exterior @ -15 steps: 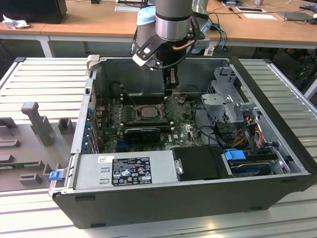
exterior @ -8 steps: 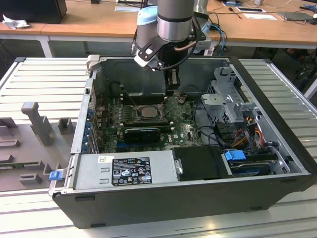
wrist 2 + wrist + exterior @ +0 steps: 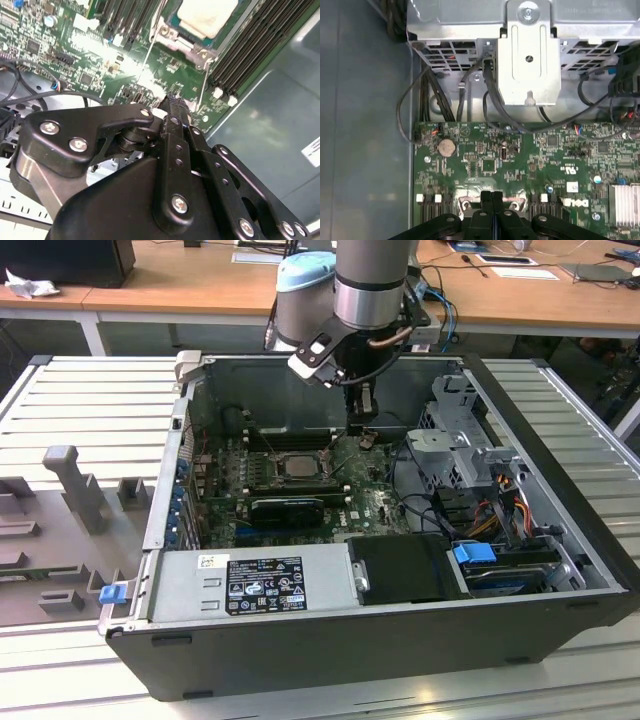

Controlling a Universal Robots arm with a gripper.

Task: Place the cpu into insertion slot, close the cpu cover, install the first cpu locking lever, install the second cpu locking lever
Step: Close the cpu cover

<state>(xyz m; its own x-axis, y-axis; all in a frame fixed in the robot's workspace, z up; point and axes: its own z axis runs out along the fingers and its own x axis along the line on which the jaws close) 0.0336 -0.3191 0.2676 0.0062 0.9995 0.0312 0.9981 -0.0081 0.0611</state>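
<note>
Gripper: the gripper hangs from the arm inside the open computer case. In both wrist views its two black fingers are pressed together, with nothing seen between them.
Cpu: the cpu lies flat in the insertion slot, pale top up. On the exterior view's clock face it sits at about 8 o'clock from the gripper, near it but apart.
Cpu cover: the cpu cover lies down as a silver frame around the chip.
Levers: two thin wire levers run from the socket's corners out over the board. The fingertips sit between their far ends. Whether they touch either one, or whether either is latched, I cannot tell.
Edges: in the exterior view the case's back wall stands at 12 o'clock from the gripper, the silver drive cage at 3 o'clock and the power supply at 7 o'clock, along the near wall. Long black memory slots flank the socket.
Open room: a bare stretch of motherboard lies between the fingers and the cage. Black cables loop across it at the cage's foot. Past the board's edge stands the plain blue-grey case wall.
</note>
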